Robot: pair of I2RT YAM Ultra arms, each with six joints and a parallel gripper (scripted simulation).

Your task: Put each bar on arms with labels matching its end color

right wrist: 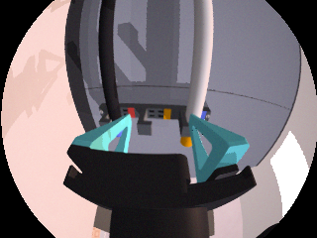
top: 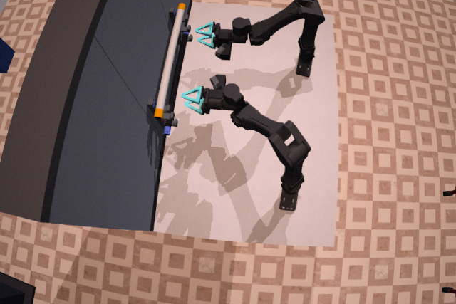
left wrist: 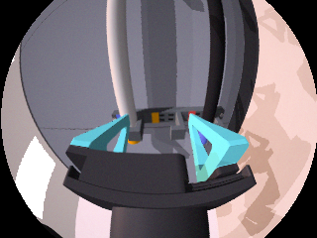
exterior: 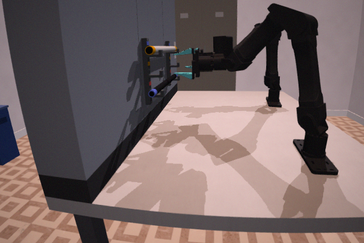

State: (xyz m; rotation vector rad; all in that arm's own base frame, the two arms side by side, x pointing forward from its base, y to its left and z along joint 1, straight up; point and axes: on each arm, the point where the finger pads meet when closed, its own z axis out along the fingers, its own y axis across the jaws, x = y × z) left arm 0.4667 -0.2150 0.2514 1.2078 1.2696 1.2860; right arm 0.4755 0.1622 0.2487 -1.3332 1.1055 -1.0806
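A white bar (top: 171, 58) (exterior: 166, 49) (left wrist: 118, 50) (right wrist: 202, 50) with orange ends rests on the rack's top arms, at the blue labels. A dark bar (exterior: 164, 85) (left wrist: 216, 59) (right wrist: 107, 55) with blue ends rests on the bottom arms, at the red labels. The middle arms, at the orange-yellow labels, hold no bar. My left gripper (top: 183, 99) (exterior: 175, 64) (left wrist: 159, 116) is open and empty, a little in front of the rack near the bars' left ends. My right gripper (top: 197, 35) (right wrist: 159, 118) is open and empty in front of their right ends.
The rack's upright (exterior: 145, 72) is fixed to the grey wall panel (top: 99, 109) (exterior: 108, 72) behind the bars. The pale table top (top: 235, 216) (exterior: 176, 175) lies below both arms and reaches the panel's foot. The grippers stand side by side with a gap between them.
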